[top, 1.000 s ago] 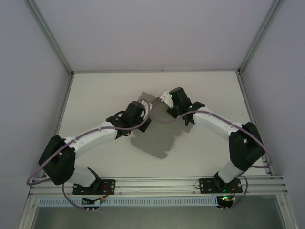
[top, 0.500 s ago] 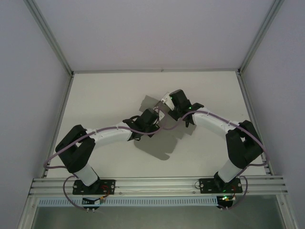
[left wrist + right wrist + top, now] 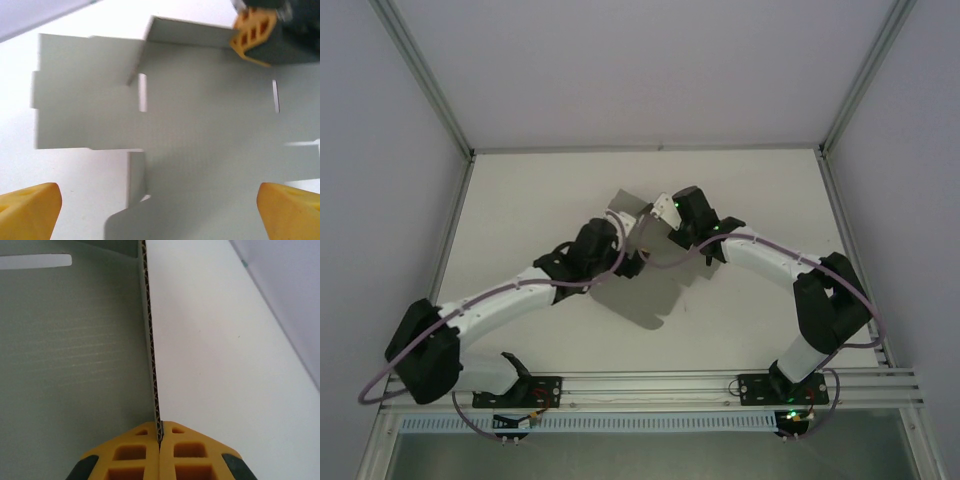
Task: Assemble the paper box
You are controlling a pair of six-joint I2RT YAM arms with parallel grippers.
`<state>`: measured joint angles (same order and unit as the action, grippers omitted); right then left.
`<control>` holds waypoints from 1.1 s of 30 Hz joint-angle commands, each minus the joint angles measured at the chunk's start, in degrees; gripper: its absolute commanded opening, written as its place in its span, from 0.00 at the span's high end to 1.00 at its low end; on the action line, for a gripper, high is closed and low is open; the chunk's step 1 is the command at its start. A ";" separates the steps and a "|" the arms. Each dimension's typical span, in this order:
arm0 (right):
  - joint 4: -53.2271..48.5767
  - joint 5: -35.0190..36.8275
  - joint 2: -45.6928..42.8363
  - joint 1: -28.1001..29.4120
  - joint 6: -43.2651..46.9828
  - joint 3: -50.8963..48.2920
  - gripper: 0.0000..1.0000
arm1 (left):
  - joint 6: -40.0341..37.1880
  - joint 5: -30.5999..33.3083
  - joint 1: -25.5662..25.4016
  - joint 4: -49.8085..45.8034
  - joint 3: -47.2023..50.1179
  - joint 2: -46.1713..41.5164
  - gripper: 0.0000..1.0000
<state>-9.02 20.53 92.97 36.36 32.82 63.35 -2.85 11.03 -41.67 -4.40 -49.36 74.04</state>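
Note:
The paper box (image 3: 200,125) is a flat grey die-cut sheet with slots and side flaps, lying on the white table (image 3: 75,180). My left gripper (image 3: 160,215) hovers over it, open wide, a yellow fingertip (image 3: 27,207) at each bottom corner and nothing between them. One flap (image 3: 190,32) stands upright at the far edge. My right gripper (image 3: 160,435) is shut on the rim of that flap (image 3: 150,340), seen edge-on. From above, the left gripper (image 3: 625,262) and right gripper (image 3: 658,212) meet over the paper box (image 3: 626,203).
White walls and aluminium posts (image 3: 420,80) enclose the table on three sides. A metal rail (image 3: 650,385) with both arm bases runs along the near edge. Bare white table (image 3: 760,190) lies right of the sheet.
The left gripper has gone from shut to wide open. The left arm swung toward the right gripper, then drew back left. The right gripper kept its grip on the flap.

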 commanded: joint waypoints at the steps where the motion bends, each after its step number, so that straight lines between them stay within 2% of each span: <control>1: 6.32 3.65 -0.09 0.54 8.26 2.38 1.00 | 5.84 -3.50 3.66 -2.48 -0.06 -3.24 0.00; 4: 16.66 8.40 0.46 1.35 17.26 1.26 1.00 | 9.34 -5.06 7.80 -5.42 -1.65 -4.22 0.00; 7: 26.94 9.41 0.23 1.56 25.04 -0.65 1.00 | 10.53 -6.10 10.61 -7.91 -3.66 -3.93 0.00; 11: 33.52 9.73 -0.16 2.48 30.54 -2.28 1.00 | 12.40 -8.43 14.42 -8.69 -6.11 -1.89 0.00; 15: 32.58 8.96 -0.54 3.20 30.73 -3.12 1.00 | 13.48 -16.22 20.24 -8.58 -10.15 1.84 0.00; 25: 27.38 4.51 -1.56 3.22 28.07 -3.20 1.00 | 4.59 -41.90 29.42 -7.11 -20.06 16.76 0.00; 29: 24.17 2.63 -2.28 3.19 27.02 -2.84 1.00 | 2.71 -51.56 30.21 -6.09 -22.79 20.81 0.01; 33: 23.40 1.99 -2.70 3.20 26.13 -2.75 1.00 | 1.12 -58.91 30.24 -4.02 -22.79 22.26 0.09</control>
<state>15.94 24.38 92.53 39.27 60.45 59.94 0.99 -37.12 -11.46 -11.38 -70.39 96.44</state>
